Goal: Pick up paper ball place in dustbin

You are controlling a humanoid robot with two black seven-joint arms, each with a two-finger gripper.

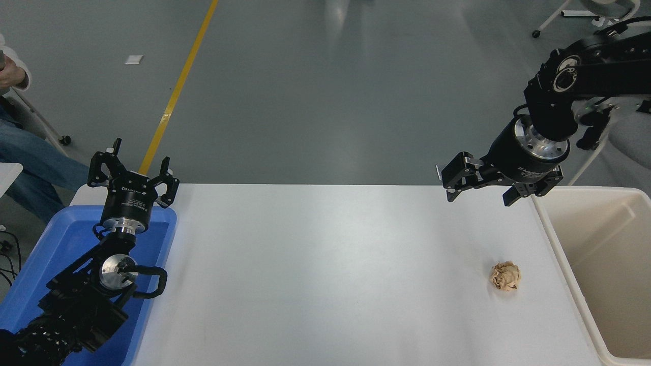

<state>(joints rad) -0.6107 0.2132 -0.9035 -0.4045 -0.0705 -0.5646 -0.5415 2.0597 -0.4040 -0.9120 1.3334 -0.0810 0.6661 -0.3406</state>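
Observation:
The tan paper ball [505,276] lies on the white table [330,274] near its right side. The cream-white dustbin [564,254] stands just right of the table, and the part of its inside that shows holds nothing. My right gripper [480,192] is open and empty, hanging above the table's far right edge, well beyond the ball and left of the bin's far corner. My left gripper [133,173] is open and empty, parked at the lower left above the blue tray.
A shallow blue tray [61,244] sits at the table's left end under the left arm. A seated person's leg and hand [20,152] show at the far left. A wheeled stand [574,12] is at the top right.

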